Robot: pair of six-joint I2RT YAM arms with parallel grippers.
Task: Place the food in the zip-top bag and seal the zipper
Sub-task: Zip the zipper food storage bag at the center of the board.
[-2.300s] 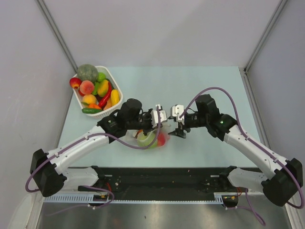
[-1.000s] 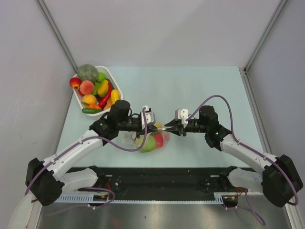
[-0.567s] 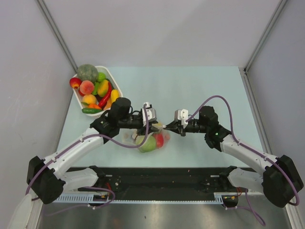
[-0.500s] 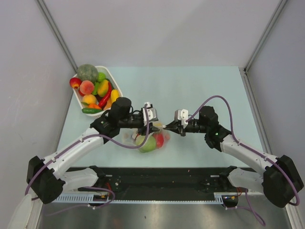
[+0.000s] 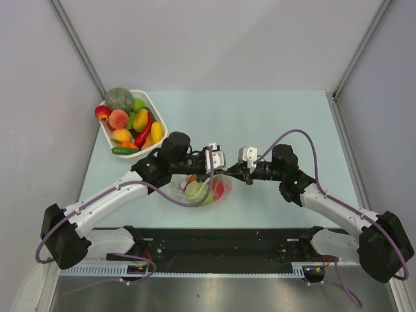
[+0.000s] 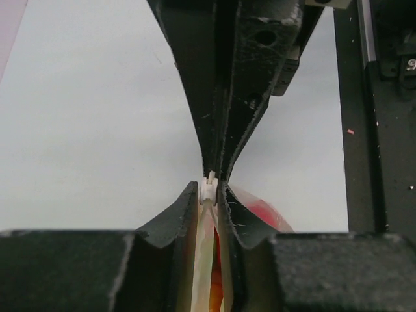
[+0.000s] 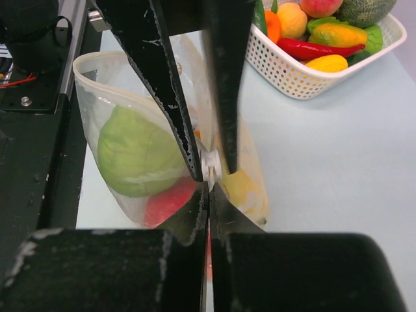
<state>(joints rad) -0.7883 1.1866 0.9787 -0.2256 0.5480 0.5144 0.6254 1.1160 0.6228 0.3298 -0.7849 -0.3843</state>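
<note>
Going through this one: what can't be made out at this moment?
- Whether the bag is sealed: top view, left gripper and right gripper cover its mouth; wrist views show only a white piece pinched between fingers.
- Bagged food: left wrist view, fingers block all but red and orange pieces; top view too small to count.
- Basket: right wrist view, far side cut off by the top edge.

One cut-off mark [image 6: 409, 64], resembling a 9, stands on the black frame [image 6: 383, 130] at the right edge of the left wrist view. Nothing else is legible, bag [image 7: 123, 97] included.
</note>
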